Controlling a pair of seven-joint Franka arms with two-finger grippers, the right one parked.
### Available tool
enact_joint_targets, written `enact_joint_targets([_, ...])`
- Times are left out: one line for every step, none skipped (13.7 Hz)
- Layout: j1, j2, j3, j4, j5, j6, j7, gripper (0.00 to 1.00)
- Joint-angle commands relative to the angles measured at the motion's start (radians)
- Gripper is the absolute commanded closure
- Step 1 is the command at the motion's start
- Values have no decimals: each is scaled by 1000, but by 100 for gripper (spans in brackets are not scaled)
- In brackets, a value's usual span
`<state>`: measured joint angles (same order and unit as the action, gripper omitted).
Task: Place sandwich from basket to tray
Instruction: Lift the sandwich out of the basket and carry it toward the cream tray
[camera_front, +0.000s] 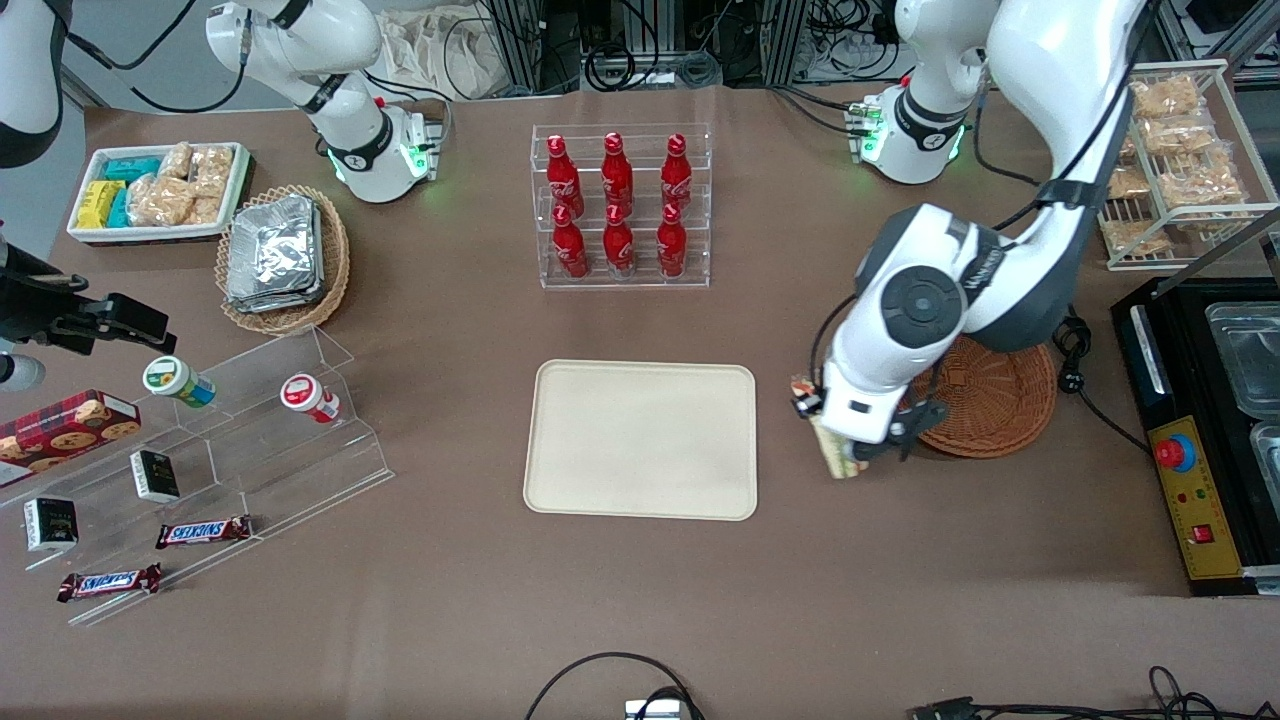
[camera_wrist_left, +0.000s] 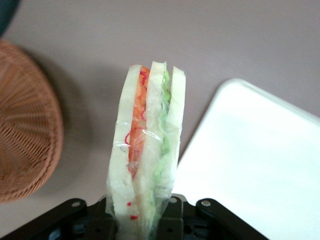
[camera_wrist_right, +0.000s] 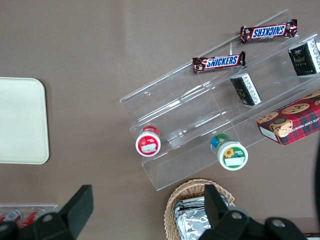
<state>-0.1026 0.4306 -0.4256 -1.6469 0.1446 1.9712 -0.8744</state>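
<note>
My pincer (camera_front: 838, 455), right of centre in the front frame, is clamped on the wrapped sandwich (camera_wrist_left: 147, 150), holding it above the bare table (camera_front: 640, 600) between the basket (camera_front: 990, 395) and the tray (camera_front: 640, 440).

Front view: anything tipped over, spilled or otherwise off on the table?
Two small cups stand upright on the clear stepped display: the green-lidded cup and the red-lidded cup. Nothing is spilled. The gripper, shut on the sandwich, is between the basket and the tray, and both are empty.
</note>
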Motion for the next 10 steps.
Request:
enact_joint_targets([-77, 132, 5, 135, 27, -26, 126, 100])
enact_joint_targets([-95, 198, 5, 201, 27, -26, 139, 100])
enact_joint_targets([-106, 267, 5, 267, 26, -26, 178, 100])
enact_joint_targets([-136, 314, 5, 307, 27, -25, 189, 100])
enact_joint_targets([-167, 339, 13, 320, 30, -25, 187, 100])
enact_joint_targets([-170, 355, 16, 320, 36, -14, 187, 100])
enact_joint_targets([-174, 370, 15, 314, 50, 9, 183, 91])
enact_joint_targets([-187, 385, 16, 311, 53, 24, 181, 86])
enact_joint_targets([-196, 398, 16, 311, 56, 24, 181, 81])
enact_joint_targets([-197, 405, 16, 309, 58, 24, 181, 74])
